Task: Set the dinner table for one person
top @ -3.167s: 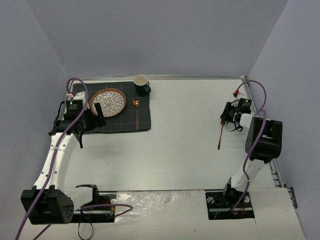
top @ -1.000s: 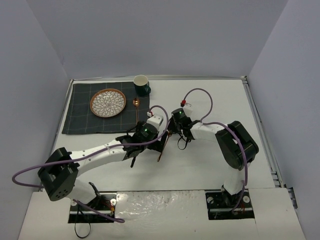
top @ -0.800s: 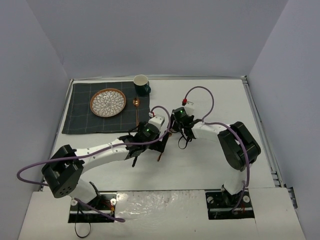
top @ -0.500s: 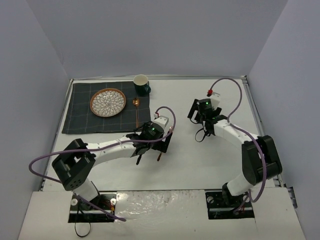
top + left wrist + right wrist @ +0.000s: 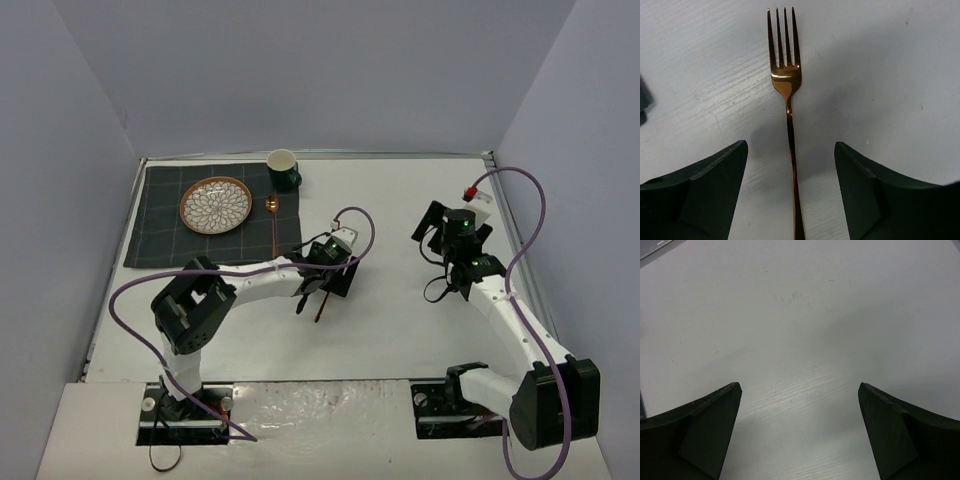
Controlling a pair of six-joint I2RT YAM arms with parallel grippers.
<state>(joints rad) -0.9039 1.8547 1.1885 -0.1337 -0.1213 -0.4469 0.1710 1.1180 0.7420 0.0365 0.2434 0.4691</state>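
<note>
A copper fork (image 5: 786,80) lies flat on the white dinner table (image 5: 400,320), tines pointing away from my left wrist camera. My left gripper (image 5: 790,145) is open and low over it, one finger on each side of the handle, with a gap on both sides. From above, the left gripper (image 5: 322,288) covers most of the fork (image 5: 318,310). My right gripper (image 5: 450,235) hangs wide open over bare table to the right. The right wrist view shows nothing in the right gripper (image 5: 799,387).
A dark checked mat (image 5: 160,245) at the back left carries a patterned plate (image 5: 216,205) and a copper spoon (image 5: 273,225). A dark green cup (image 5: 283,170) stands at the mat's far right corner. Purple cables loop above both arms.
My right gripper opened, let go of the fork at the table's middle and drew back to the right. My left gripper shifted right over the fork and its jaws narrowed around the handle.
</note>
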